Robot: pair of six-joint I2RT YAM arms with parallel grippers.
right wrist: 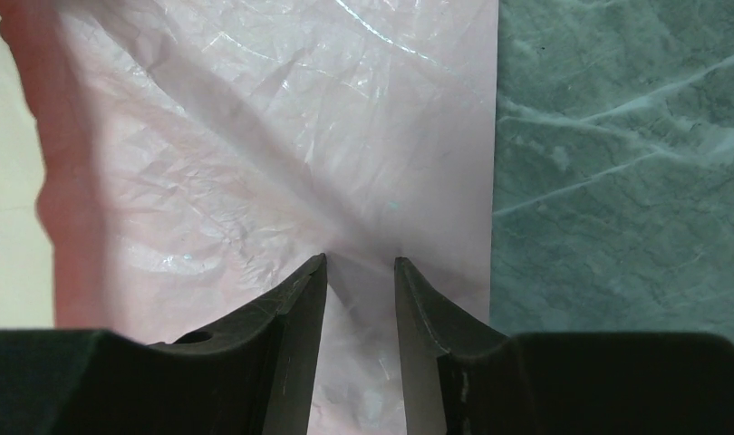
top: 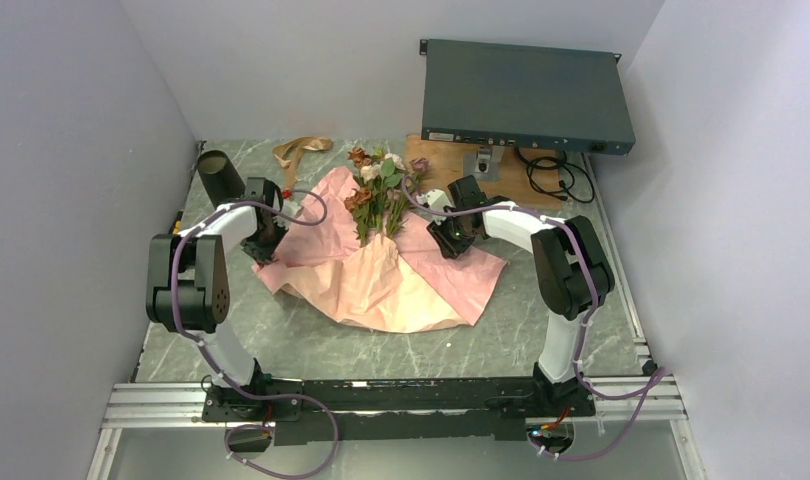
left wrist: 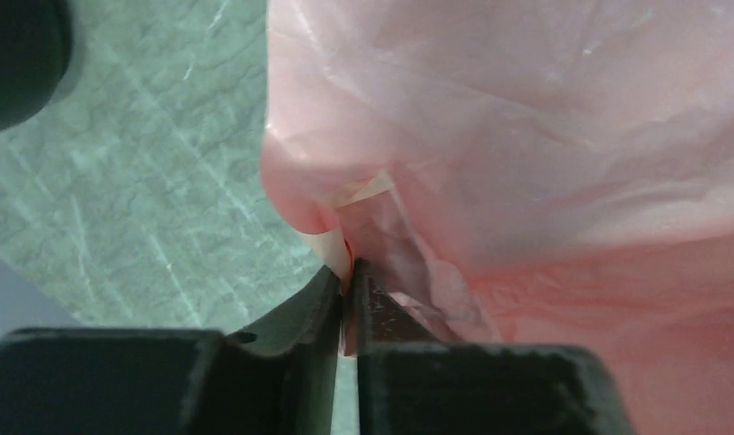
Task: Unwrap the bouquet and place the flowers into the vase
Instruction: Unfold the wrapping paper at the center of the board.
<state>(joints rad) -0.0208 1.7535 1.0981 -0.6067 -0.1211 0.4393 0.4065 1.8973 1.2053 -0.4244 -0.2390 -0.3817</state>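
"While the pink paper point(top: 381, 285) lies spread across the green marbled table point(top: 311, 345), where are the flowers?" asks the desk.

"Loose on the middle of the sheet," says the photographer. "The flowers point(top: 381, 195) lie flat, stems toward the arms and heads toward the far wall. Pink, cream and rust blooms show among dark leaves."

"And the vase?"

"At the far left corner. The vase point(top: 221, 178) is a black tube just off the sheet's left edge and behind the left arm, well apart from the flowers."

"What has the left gripper got?"

"Paper. The left gripper point(left wrist: 350, 272) is at the sheet's left edge. Its jaws are pressed almost together on a thin fold, and the sheet bulges up just beyond the tips."

"The right one?"

"The right gripper point(right wrist: 361, 263) is over the sheet's right side, near its straight edge, with bare table beside it. Its jaws stand partly apart. The tips are down at the paper, where creases run in toward them. I see nothing caught between them."

"Anything else in frame?"

"A tan ribbon point(top: 299, 150) lies on the table behind the sheet, right of the vase. A dark grey rack box point(top: 526, 95) sits at the far right."
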